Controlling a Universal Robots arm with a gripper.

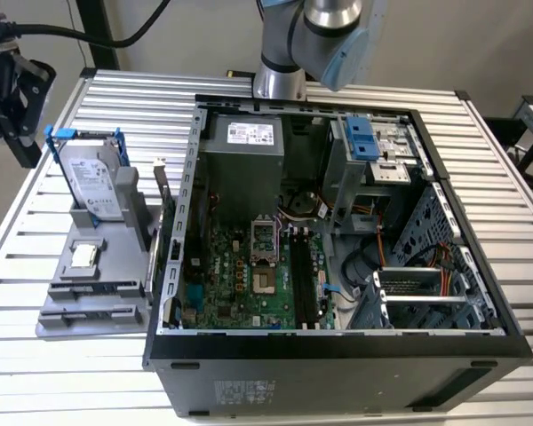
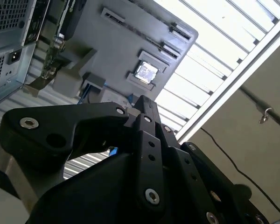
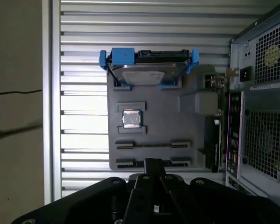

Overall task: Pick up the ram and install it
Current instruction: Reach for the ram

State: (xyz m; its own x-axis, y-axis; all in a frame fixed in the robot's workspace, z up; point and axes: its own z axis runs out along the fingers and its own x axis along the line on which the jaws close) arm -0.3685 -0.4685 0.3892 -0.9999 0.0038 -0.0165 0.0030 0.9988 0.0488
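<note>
The gripper (image 3: 153, 164) hangs over the table's (image 1: 71, 373) edge. In the exterior view it sits at 10 o'clock from the grey tray (image 1: 115, 271), well apart from the open case (image 1: 338, 351). In both wrist views its fingertips meet in one narrow point, pressed together, and no part can be seen between them. The arm (image 1: 320, 35) rises behind the case at 12 o'clock.

The tray lies just beside the case, at its 9 o'clock in the exterior view. A hard drive (image 1: 93, 182) in a blue frame leans upright at the tray's far end. At 6 o'clock from the drive, a small square silver chip (image 1: 83, 256) rests in its seat. Nearer still are two long holder slots (image 3: 151, 145), one behind the other. In the first wrist view the gripper's tip lines up with the nearer one. Whether a thin board stands in either cannot be told.

A card (image 1: 164, 213) with a metal bracket stands on edge between the tray and the case wall.

Inside the case the motherboard (image 1: 240, 284) lies flat, and its black slots (image 1: 300, 280) run from 12 to 6 o'clock just beside the square socket. They look dark throughout. Where the ram is cannot be told for sure, neither in these slots nor on the tray.
</note>
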